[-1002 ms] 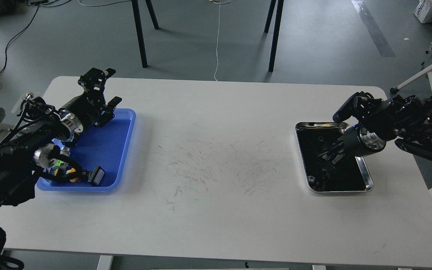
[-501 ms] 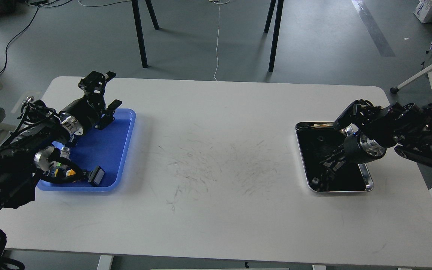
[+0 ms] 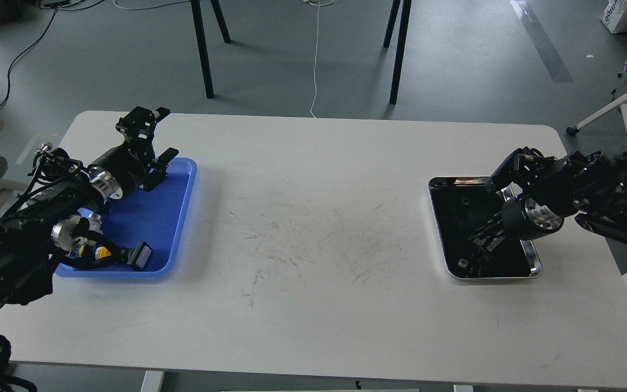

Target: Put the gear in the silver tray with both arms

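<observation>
The silver tray (image 3: 534,267) lies at the right of the white table, with a dark reflective inside. My right gripper (image 3: 482,239) reaches down into it from the right, behind a silver-ringed wrist. It is black against the dark tray, so its fingers cannot be told apart. A small dark round piece (image 3: 465,200) lies in the tray's far part; I cannot tell if it is the gear. My left gripper (image 3: 155,137) hangs over the far edge of the blue tray (image 3: 183,218), open and empty.
The blue tray at the left holds a yellow-and-black part (image 3: 101,251) and a white-and-black block (image 3: 140,255), partly under my left arm. The table's middle (image 3: 313,239) bears only scuff marks. Chair legs and a cable stand on the floor beyond the table.
My right wrist has shifted slightly right and down over the silver tray. My left gripper has shifted a little, staying open over the blue tray's far edge.
</observation>
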{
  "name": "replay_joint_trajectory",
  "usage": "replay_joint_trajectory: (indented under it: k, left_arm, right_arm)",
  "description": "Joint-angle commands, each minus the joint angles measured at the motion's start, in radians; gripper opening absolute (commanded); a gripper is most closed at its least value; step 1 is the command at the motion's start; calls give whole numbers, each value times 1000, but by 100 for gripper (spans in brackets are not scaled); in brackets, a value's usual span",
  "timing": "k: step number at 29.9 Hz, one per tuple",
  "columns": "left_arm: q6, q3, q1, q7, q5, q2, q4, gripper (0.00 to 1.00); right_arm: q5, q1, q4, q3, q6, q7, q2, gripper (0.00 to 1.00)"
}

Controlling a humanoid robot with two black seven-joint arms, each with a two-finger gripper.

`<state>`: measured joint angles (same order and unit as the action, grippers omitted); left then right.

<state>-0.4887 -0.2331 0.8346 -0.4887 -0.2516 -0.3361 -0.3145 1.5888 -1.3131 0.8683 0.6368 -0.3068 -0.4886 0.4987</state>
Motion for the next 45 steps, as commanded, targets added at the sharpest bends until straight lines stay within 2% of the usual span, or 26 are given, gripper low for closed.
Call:
replay_joint_trajectory:
  k: [1,5,8,11,19,27,30,35,36,38,40,42,44,45]
  left_arm:
    - [0,0,1,0,0,2,0,99]
    - [0,0,0,0,0,9,14,99]
    - [0,0,0,0,0,9,17,99]
    - [0,-2,1,0,0,8,17,99]
    - [0,-12,4,0,3,5,15,99]
    - [0,-78,18,0,26,5,18,99]
    - [0,-117,15,0,29,8,41,99]
    - [0,-135,17,0,54,20,55,99]
    - [0,-135,15,0,58,20,57,99]
    - [0,-135,17,0,60,20,57,99]
    - [0,-138,20,0,61,19,55,98]
    - [0,-138,20,0,67,20,58,98]
    - [0,-144,24,0,77,19,55,98]
    - [0,-144,27,0,81,20,60,98]
  right_arm:
    - [0,-3,-2,1,0,0,0,42]
    - [0,-12,-2,1,0,0,1,54]
    - [-1,-18,-3,-3,0,0,4,56]
    - [-16,-40,-17,-37,1,0,4,63]
    - [-79,-18,-90,-238,3,0,-2,71]
    - [-249,75,-160,-471,14,0,-14,74]
    - [-318,121,-186,-577,58,0,-15,73]
    - [-576,210,-207,-771,136,0,-32,74]
    - [-631,218,-219,-784,149,0,-38,75]
    - [-760,232,-223,-824,149,0,-51,85]
    - [-912,245,-224,-822,152,51,-51,89]
    - [-1033,247,-209,-815,144,111,-51,100]
    - [-1117,249,-206,-830,159,142,-54,100]
    - [-1144,249,-203,-835,163,142,-60,100]
